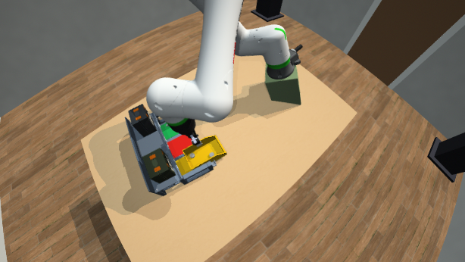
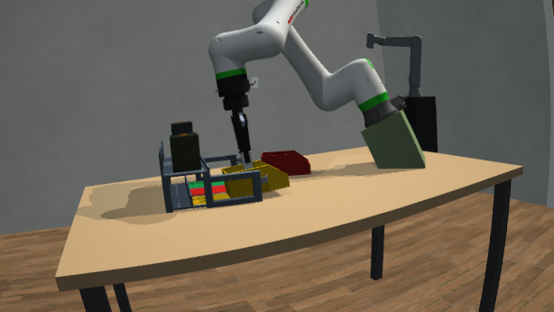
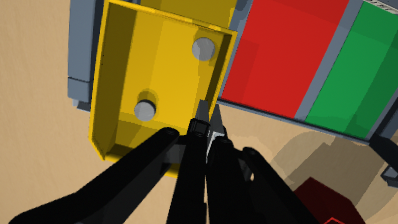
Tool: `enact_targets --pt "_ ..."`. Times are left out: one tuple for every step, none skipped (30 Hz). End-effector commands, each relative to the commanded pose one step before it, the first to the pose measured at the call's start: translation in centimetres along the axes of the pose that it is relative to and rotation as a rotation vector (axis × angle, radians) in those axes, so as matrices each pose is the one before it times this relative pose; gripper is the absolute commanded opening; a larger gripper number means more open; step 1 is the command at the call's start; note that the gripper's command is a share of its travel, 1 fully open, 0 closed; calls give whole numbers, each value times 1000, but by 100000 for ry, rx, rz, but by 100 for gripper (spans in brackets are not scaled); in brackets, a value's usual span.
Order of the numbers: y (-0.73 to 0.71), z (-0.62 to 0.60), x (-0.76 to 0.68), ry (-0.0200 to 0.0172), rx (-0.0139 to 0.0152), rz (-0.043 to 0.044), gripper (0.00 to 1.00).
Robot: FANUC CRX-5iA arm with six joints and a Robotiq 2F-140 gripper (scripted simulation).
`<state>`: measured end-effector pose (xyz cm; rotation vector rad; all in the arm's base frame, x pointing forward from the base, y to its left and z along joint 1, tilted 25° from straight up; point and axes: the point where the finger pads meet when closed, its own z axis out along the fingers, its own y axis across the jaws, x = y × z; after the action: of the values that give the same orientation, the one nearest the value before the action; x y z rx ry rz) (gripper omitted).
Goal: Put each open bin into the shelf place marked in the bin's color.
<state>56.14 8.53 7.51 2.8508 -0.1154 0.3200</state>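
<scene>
The yellow bin [image 1: 202, 154] [image 2: 276, 178] [image 3: 162, 65] holds two grey round parts [image 3: 203, 49] [image 3: 145, 110]. Its rear end is inside the shelf, over part of the yellow mark [image 1: 183, 166] [image 2: 198, 200]; its low front sticks out past the shelf's front. Whether its underside touches the shelf or is level is unclear. My gripper [image 1: 197, 143] [image 2: 246, 163] [image 3: 205, 114] is shut on its side wall nearer the red mark [image 1: 177, 148] [image 3: 285, 55], one fingertip inside, one outside. The red bin [image 2: 289, 164] [image 3: 325, 197] stands on the table behind; the arm hides it in the top view.
The grey-blue shelf [image 2: 257, 189] [image 3: 80, 50] has a side frame close beside the yellow bin. A green mark [image 1: 169, 132] [image 3: 350, 90] lies beyond the red one. Two dark boxes [image 1: 141, 121] [image 1: 157, 164] [image 2: 185, 153] stand on top at the shelf's rear.
</scene>
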Motion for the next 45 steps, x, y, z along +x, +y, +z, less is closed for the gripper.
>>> enact_targets --pt "-12 -22 24 54 17 -3 0" --pt "0 0 0 0 0 0 0" --pt "0 0 0 0 0 0 0" --pt "0 0 7 9 0 0 0" --pt "0 0 10 12 0 0 0" --pt "0 0 13 15 0 0 0" --pt "0 0 16 19 0 0 0" --pt "0 0 19 22 0 0 0" --pt "0 0 22 26 0 0 0" --pt "0 0 25 30 0 0 0" --pt "0 0 28 34 0 0 0" --pt "0 -1 32 38 0 0 0" --pt "0 -1 35 42 0 0 0" --pt "0 -1 38 46 0 0 0" --pt "0 -1 41 49 0 0 0" --pt "0 -1 44 53 0 0 0" --pt "0 -1 47 56 0 0 0" --pt "0 -1 49 59 0 0 0" --pt "0 0 0 0 0 0 0" --pt "0 0 0 0 0 0 0" --pt "0 -1 52 62 0 0 0" --pt "0 -1 54 64 0 0 0" --pt "0 -1 56 67 0 0 0" --pt "0 -1 57 69 0 0 0" --pt "0 -1 59 70 0 0 0" --pt "0 -1 60 72 0 0 0" --pt "0 -1 61 73 0 0 0" --pt "0 -1 61 73 0 0 0" --pt "0 0 62 74 0 0 0" --pt "0 0 61 74 0 0 0" --pt "0 0 61 73 0 0 0" --pt "0 0 60 72 0 0 0" --pt "0 0 60 71 0 0 0" --pt "0 0 58 70 0 0 0" --pt "0 0 57 68 0 0 0" --pt "0 0 0 0 0 0 0" --pt "0 0 0 0 0 0 0" --pt "0 0 55 66 0 0 0" --pt "0 0 53 64 0 0 0" --pt "0 0 51 61 0 0 0" --pt "0 0 49 58 0 0 0" --pt "0 0 46 55 0 0 0" --pt "0 0 43 52 0 0 0" --pt "0 0 40 49 0 0 0" --pt "0 0 37 45 0 0 0"
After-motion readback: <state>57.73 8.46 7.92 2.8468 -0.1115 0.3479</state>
